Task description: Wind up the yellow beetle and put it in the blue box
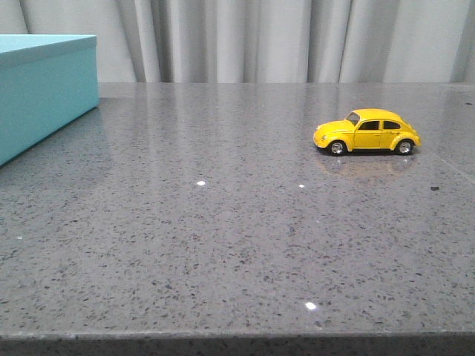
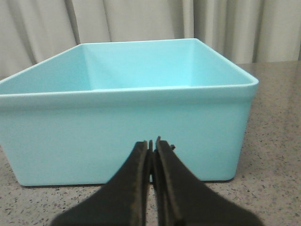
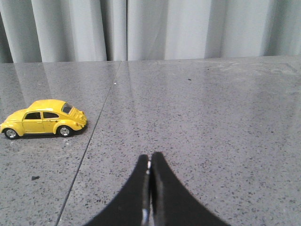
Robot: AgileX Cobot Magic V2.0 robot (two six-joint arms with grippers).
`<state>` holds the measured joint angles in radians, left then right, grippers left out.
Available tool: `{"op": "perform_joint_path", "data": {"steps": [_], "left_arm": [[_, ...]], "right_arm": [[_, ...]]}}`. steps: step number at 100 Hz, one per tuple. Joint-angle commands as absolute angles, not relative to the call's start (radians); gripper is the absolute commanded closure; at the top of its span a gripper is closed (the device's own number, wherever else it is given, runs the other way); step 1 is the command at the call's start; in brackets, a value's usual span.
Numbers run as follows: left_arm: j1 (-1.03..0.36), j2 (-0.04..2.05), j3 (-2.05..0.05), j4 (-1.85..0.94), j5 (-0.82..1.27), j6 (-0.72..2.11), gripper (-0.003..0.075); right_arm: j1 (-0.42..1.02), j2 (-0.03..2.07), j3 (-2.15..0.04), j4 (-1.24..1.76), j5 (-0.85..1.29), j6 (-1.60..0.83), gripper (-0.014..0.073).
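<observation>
The yellow beetle (image 1: 367, 132) stands on its wheels on the grey table at the right, nose pointing left. It also shows in the right wrist view (image 3: 43, 118), well away from my right gripper (image 3: 150, 157), which is shut and empty over bare table. The blue box (image 1: 43, 89) stands at the far left, open at the top. In the left wrist view the blue box (image 2: 127, 127) fills the frame, empty inside, with my left gripper (image 2: 152, 142) shut and empty just in front of its near wall. Neither arm shows in the front view.
The grey speckled table (image 1: 223, 245) has its front edge at the bottom of the front view. A thin seam (image 3: 89, 136) runs across the table beside the car. Grey curtains (image 1: 282, 37) hang behind the table.
</observation>
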<state>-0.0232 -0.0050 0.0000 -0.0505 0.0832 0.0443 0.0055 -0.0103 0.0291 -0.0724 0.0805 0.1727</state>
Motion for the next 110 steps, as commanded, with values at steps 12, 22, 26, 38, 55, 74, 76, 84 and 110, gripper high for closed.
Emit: {"op": "perform_joint_path", "data": {"steps": [12,22,26,38,55,74,76,84,110], "left_arm": [[-0.03,-0.036,0.021,-0.059,-0.021,0.037,0.0738],[-0.03,-0.036,0.021,-0.059,-0.045,0.037,0.0738],[-0.03,-0.036,0.021,-0.059,-0.064,0.037,0.0739],[-0.03,-0.036,0.021,-0.059,-0.08,0.037,0.0739],[-0.03,-0.036,0.021,-0.062,-0.08,0.037,0.0739],[-0.03,-0.036,0.01,-0.227,-0.078,0.037,0.0739],[-0.03,-0.036,0.007,-0.227,-0.076,0.037,0.0739],[-0.03,-0.034,-0.011,-0.227,-0.057,0.037,0.0739],[-0.03,0.008,-0.116,-0.227,-0.018,0.037,0.0728]], "right_arm": [[0.0,-0.032,0.012,-0.075,0.0,0.174,0.0661],[-0.001,-0.032,0.012,-0.075,-0.022,0.174,0.0661],[0.0,-0.032,0.012,-0.075,-0.029,0.174,0.0661],[0.0,-0.032,0.012,-0.075,-0.045,0.174,0.0661],[0.0,-0.032,0.012,-0.075,-0.071,0.174,0.0661],[0.0,-0.032,-0.009,-0.071,-0.049,0.175,0.0661],[0.0,-0.031,-0.018,-0.071,-0.045,0.175,0.0661],[0.0,-0.022,-0.052,-0.071,0.008,0.175,0.0661],[0.0,0.063,-0.181,-0.071,0.137,0.175,0.0572]]}}
